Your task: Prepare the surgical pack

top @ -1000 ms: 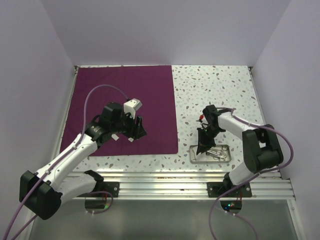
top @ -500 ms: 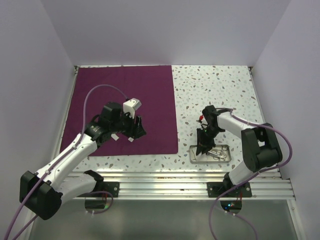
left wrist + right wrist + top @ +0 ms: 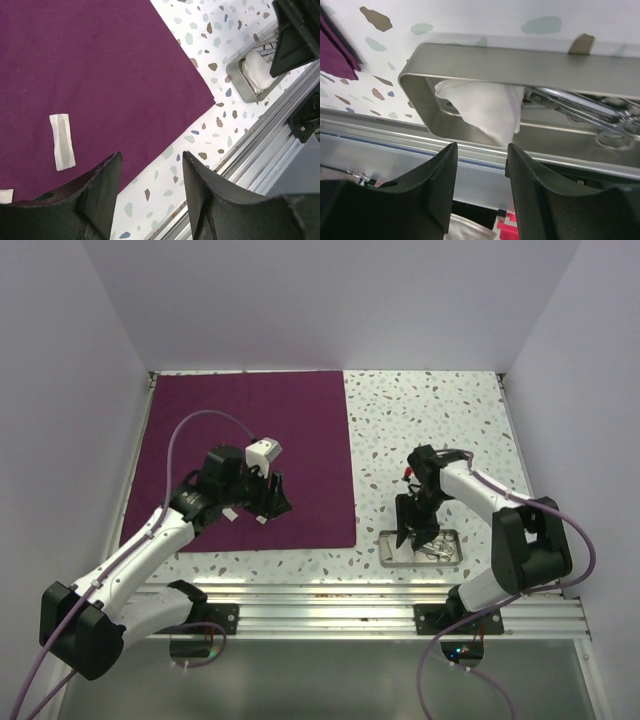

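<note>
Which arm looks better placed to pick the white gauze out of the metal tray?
Probably right: the right gripper hangs over the tray, open fingers lined up on the gauze. The left gripper hovers over the purple cloth, away from it.

R side tight: my right fingers (image 3: 427, 190), spread, hang over the tray (image 3: 520, 62); gauze (image 3: 482, 107) stuffs its left end, scissors (image 3: 600, 117) the rest, rail (image 3: 380, 145) just beside its near wall. Open counter (image 3: 385, 430) btwn tray and cloth (image 3: 290, 410). My left fingers (image 3: 100, 192), spread, over the cloth's near edge: only two flat white strips (image 3: 62, 141) there.
</note>
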`<state>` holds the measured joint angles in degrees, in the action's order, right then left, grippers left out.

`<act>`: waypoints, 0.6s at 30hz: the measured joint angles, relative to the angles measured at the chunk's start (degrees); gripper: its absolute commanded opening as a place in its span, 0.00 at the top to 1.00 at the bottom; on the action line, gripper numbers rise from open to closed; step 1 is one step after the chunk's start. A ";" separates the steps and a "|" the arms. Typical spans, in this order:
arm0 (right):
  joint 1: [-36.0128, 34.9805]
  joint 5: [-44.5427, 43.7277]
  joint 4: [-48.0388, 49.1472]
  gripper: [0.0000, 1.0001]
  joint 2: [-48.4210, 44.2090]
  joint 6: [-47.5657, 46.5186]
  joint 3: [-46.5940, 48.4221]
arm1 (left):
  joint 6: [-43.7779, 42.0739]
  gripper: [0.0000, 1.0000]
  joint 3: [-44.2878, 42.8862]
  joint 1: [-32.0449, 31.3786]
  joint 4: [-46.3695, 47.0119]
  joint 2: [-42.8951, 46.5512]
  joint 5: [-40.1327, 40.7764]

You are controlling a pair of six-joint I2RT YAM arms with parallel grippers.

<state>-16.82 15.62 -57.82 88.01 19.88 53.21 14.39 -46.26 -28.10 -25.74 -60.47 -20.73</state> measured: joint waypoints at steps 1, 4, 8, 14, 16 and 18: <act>0.00 -1.16 -1.18 0.51 -0.33 0.00 0.83 | 0.00 0.44 0.00 0.02 0.02 0.00 0.15; 0.00 -3.65 -4.39 0.53 -1.46 0.11 3.76 | 0.02 0.44 0.00 0.46 -0.04 0.00 1.25; 0.00 -3.50 -4.70 0.64 -2.62 0.72 6.01 | 0.20 0.44 -0.02 1.66 -0.52 -0.39 3.93; 0.00 0.22 -0.66 0.87 -2.12 2.49 1.16 | 1.81 0.46 -0.79 4.55 -3.26 -5.05 7.78; 0.00 0.39 0.24 0.86 -1.73 2.71 -1.38 | 2.60 0.48 -1.64 4.83 -4.55 -7.37 9.42; 0.00 0.37 0.22 0.80 -1.57 2.67 -2.36 | 3.02 0.50 -2.40 4.83 -5.66 -9.46 10.99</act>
<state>-16.82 15.99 -57.60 86.43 22.55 50.85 17.41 -48.66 -23.27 -31.40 -69.93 -9.74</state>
